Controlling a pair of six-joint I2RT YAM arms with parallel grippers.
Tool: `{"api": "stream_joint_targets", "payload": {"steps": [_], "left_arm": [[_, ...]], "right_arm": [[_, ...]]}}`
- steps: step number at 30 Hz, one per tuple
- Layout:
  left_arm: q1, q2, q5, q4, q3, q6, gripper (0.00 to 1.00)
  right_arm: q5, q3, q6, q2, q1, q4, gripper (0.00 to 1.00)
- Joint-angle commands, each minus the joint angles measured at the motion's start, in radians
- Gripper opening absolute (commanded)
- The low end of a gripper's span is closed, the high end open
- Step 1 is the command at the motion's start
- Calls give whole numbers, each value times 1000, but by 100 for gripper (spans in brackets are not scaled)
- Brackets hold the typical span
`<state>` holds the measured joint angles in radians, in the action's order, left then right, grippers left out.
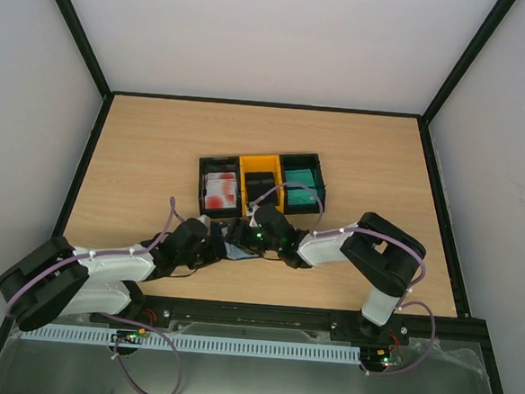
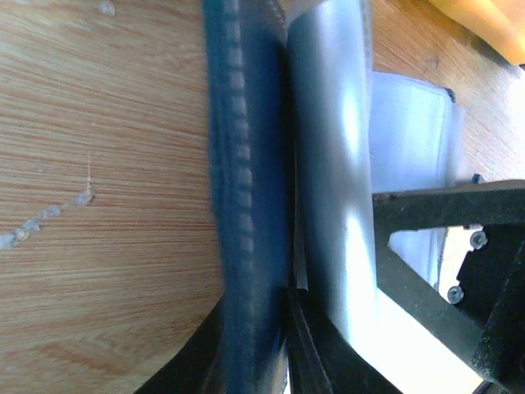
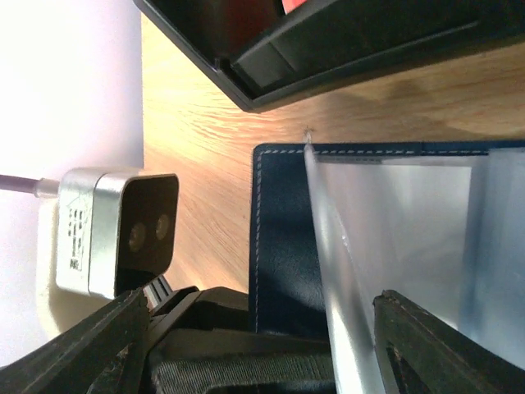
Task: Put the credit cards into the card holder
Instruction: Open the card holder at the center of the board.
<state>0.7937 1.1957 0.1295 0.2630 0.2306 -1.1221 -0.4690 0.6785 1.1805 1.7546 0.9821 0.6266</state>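
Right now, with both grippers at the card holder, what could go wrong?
1. The left gripper pinches only one edge of the card holder, so the holder may slip or twist.
2. The right gripper stands open over the holder, close to the left gripper. They may collide.
3. The black bin is near, and a careless lift may knock it.

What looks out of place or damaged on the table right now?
Nothing looks spilled or damaged. The card holder, pinched by the left claw, is partly open, with its pale inner flap standing up off the navy cover. The right claw straddles it, open. The only oddity is the pale scuff marks on the table.
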Motion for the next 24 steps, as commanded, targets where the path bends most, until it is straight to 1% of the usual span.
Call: {"api": "stream_joint_targets", "payload": {"steps": [1,5,8,11,16,22,24], "left_arm": [[4,-12,-23,-41,-16,21,23],[2,-75,-50,-110,-17,22,41],[2,-129,-64,-157,-23,14,45],[1,-194,-75,-183,-45,-11,45],[-7,-333,-134,-279,-61,-40,39],[-55,-499,-130,-352,-36,-21,38],[-82,-517,-119,-376,-15,-4,38]], "right_arm": [[-8,-12,30,29,-10,88,73],[-12,-14,54,57,-12,82,74],[-22,3,63,82,-13,62,75],[-40,24,77,112,-14,57,76],[-43,36,81,130,-13,46,77],[-43,36,56,97,-13,52,77],[-41,35,40,72,-14,50,77]]}}
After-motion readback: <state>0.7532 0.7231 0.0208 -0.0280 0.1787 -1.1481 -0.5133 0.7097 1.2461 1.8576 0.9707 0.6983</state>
